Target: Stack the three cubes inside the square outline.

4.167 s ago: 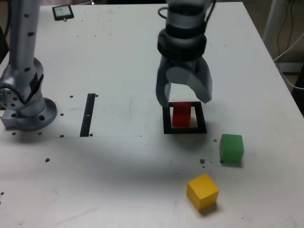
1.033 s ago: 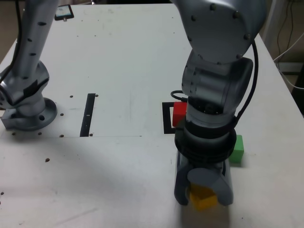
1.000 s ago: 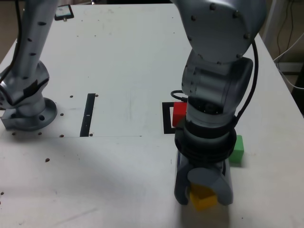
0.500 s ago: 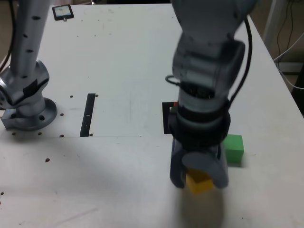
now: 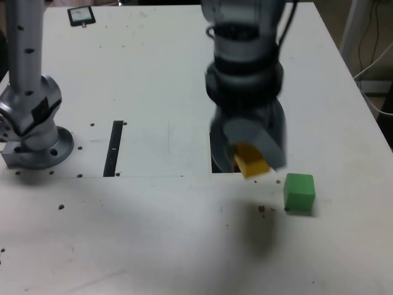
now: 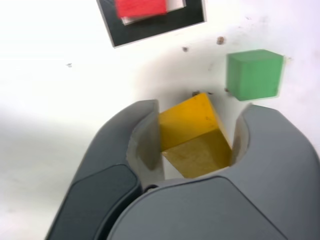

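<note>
My gripper (image 5: 249,161) is shut on the yellow cube (image 5: 253,165) and holds it tilted in the air, just in front of the square outline (image 5: 215,161). The arm covers most of the outline and all of the red cube in the exterior view. In the wrist view the yellow cube (image 6: 192,132) sits between the two grey fingers (image 6: 145,145) of the gripper (image 6: 197,117). Beyond it the red cube (image 6: 141,8) rests inside the square outline (image 6: 150,29). The green cube (image 5: 299,192) stands on the table to the exterior view's right of the gripper, and the wrist view also shows the green cube (image 6: 254,75).
A narrow black strip (image 5: 114,147) lies on the table at the exterior view's left of the outline. The arm's base (image 5: 34,132) stands at the left edge. A small dark device (image 5: 81,15) lies at the far left corner. Cables hang off the table's right side.
The gripper has risen from the near part of the table with the yellow cube in it and moved back toward the outline. The green cube has stayed put.
</note>
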Robot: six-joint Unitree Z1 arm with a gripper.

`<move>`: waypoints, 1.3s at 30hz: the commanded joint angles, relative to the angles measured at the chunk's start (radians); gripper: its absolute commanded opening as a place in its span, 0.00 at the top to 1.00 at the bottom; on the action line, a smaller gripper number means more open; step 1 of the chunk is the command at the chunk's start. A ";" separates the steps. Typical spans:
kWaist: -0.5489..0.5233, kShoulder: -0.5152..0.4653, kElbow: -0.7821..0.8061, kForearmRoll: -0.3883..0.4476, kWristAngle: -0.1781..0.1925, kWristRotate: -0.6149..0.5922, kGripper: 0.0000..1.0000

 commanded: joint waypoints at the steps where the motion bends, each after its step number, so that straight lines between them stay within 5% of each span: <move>1: 0.044 -0.039 0.026 0.005 -0.003 0.089 0.87; 8: 0.201 -0.124 0.135 0.007 -0.050 0.344 0.86; 13: 0.244 -0.140 0.149 0.040 -0.050 0.440 0.86; 39: 0.258 -0.010 0.148 -0.046 -0.039 0.506 0.86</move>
